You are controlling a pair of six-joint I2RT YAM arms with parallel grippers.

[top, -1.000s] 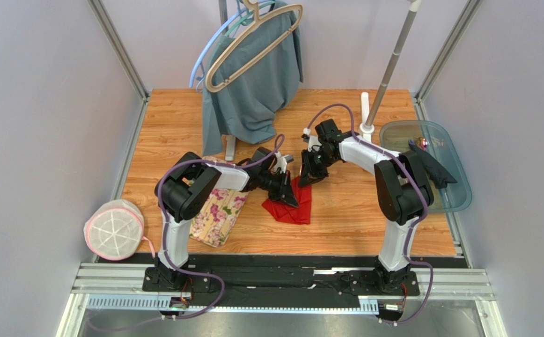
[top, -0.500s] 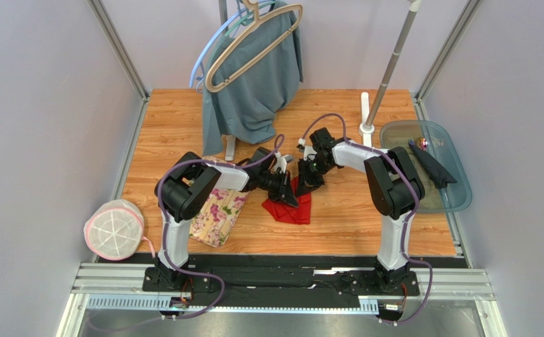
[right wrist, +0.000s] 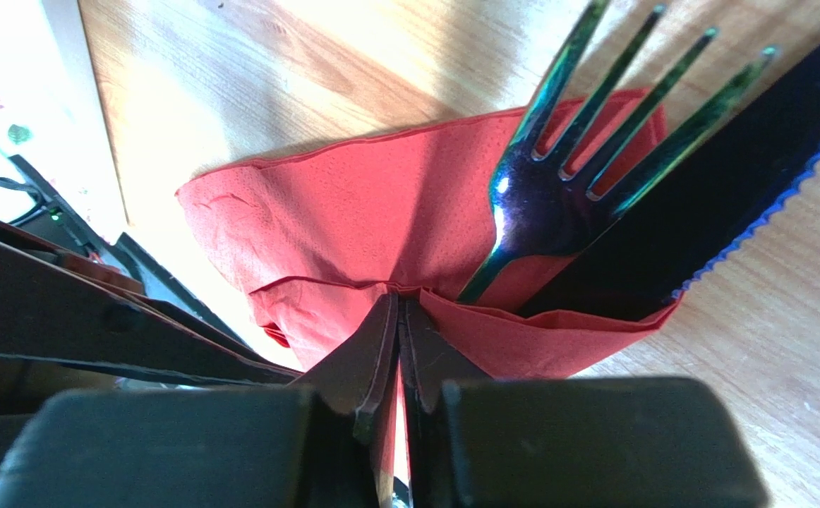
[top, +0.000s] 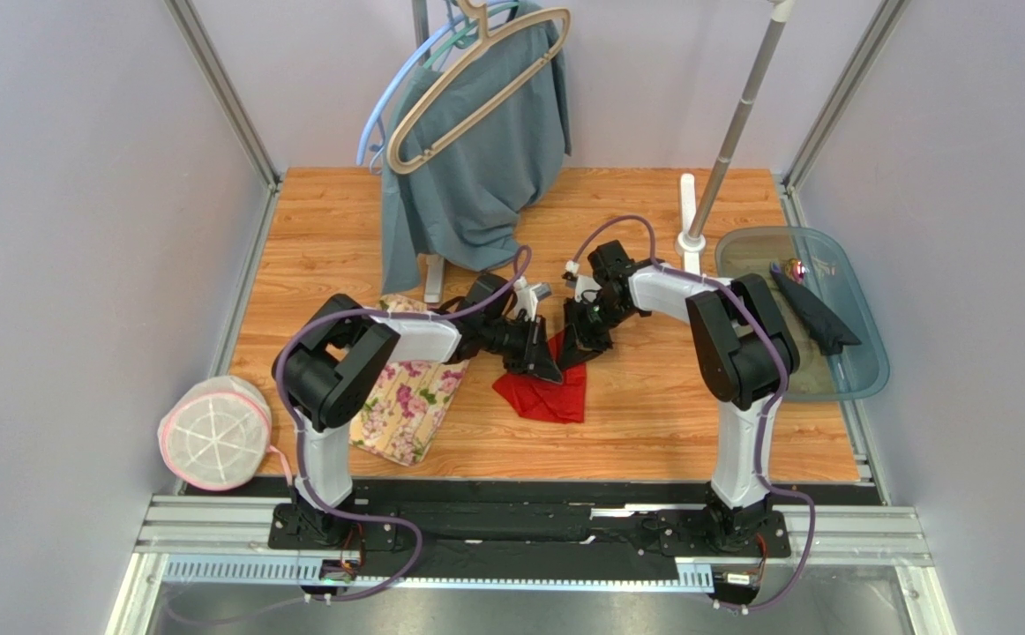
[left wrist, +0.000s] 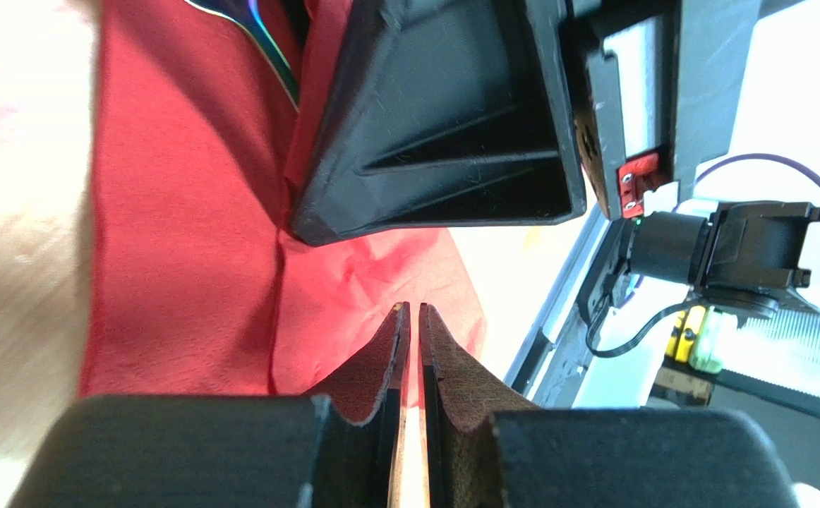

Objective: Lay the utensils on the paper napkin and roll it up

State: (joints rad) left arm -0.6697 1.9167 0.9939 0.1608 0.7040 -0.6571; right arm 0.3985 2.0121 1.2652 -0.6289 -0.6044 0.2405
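Right wrist view: we see the right gripper (right wrist: 398, 307) clamped on a fold of the red paper napkin (right wrist: 382, 228), which wraps a green fork (right wrist: 552, 201) and a blue knife (right wrist: 701, 201) on the wooden table (right wrist: 276, 64). The left gripper (left wrist: 411, 312) has its fingers almost together over the napkin; whether they pinch it we cannot tell.

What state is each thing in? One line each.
napkin, partly folded over, creased.
fork, lying in the fold, tines sticking out.
knife, beside the fork, partly covered.
left gripper, shut over napkin.
right gripper, shut on napkin.
garment, hanging on hanger.
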